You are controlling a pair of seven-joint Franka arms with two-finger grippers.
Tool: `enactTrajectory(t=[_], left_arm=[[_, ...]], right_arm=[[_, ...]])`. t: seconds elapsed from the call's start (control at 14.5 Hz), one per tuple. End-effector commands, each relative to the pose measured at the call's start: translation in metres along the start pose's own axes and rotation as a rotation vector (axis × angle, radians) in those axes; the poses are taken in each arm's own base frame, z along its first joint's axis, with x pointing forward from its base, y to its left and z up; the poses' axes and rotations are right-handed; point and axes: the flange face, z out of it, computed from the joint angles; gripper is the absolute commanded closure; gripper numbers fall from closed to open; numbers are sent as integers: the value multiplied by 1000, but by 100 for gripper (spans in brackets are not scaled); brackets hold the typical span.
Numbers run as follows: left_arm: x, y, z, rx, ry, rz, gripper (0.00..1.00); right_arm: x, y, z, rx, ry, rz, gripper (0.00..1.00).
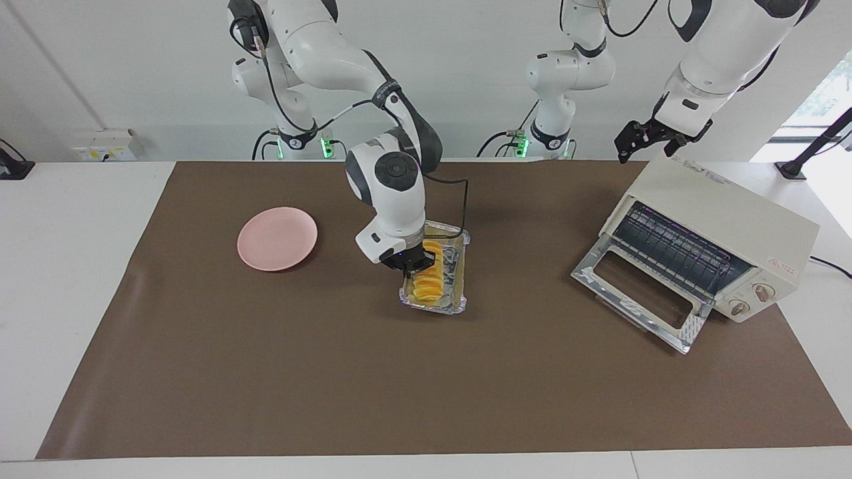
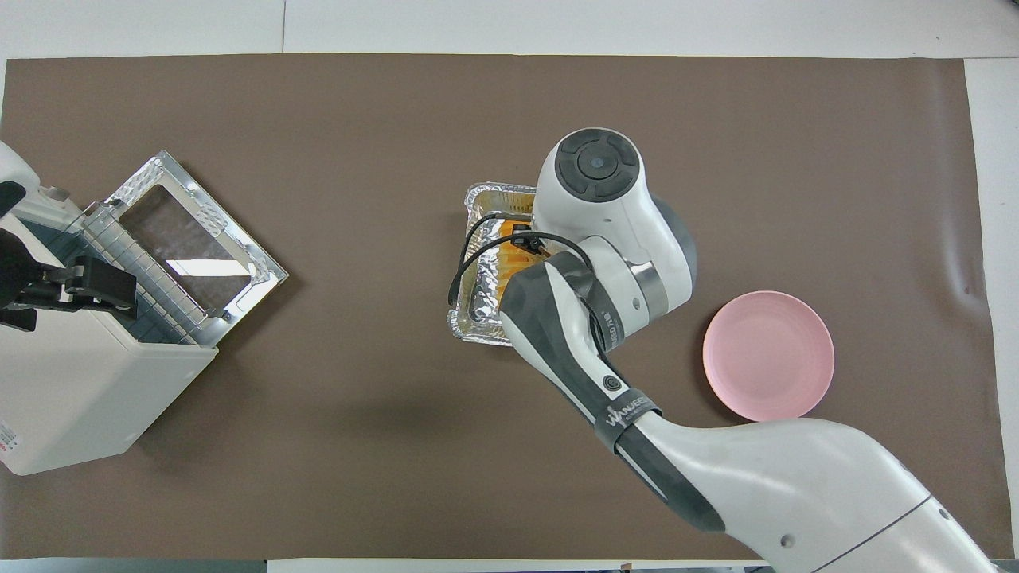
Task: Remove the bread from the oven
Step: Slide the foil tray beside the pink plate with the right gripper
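Observation:
The bread (image 1: 429,285) is a yellow-orange ridged loaf lying in a silver foil tray (image 1: 456,303) held above the brown mat mid-table. My right gripper (image 1: 417,263) holds the tray's long rim on the right arm's side, beside the bread. In the overhead view the right arm's hand covers most of the bread (image 2: 513,253) and part of the foil tray (image 2: 480,208). The cream-white oven (image 1: 732,216) stands at the left arm's end with its glass door (image 1: 639,296) dropped open and its rack bare. My left gripper (image 1: 649,143) waits open over the oven's top (image 2: 80,280).
A round pink plate (image 1: 277,238) lies on the mat toward the right arm's end, also seen in the overhead view (image 2: 768,355). The brown mat (image 1: 333,386) covers the table. A black stand (image 1: 795,166) sits beside the oven.

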Motion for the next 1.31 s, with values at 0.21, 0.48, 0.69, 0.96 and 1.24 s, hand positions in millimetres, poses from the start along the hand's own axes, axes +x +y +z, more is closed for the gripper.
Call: enactTrajectory(t=[0.21,0.48,0.69,0.96,1.24], left_arm=[[-7,-3,-1,-12,10,-3,0],[-7,-3,-1,-12,10,-2,0],[-7,-3,-1,-12,10,-2,0],[-7,-3,-1,-12,10,-2,0],[-7,-3,-1,-12,10,-2,0]], right_arm=[[85,146,-18,73,4,-150,100],[113,216,13,74,-4,-183,100],[126,245,32,80,35,-188,100],[133,263,52,81,34,-187,100],[133,271,74,69,78,-219,100]])
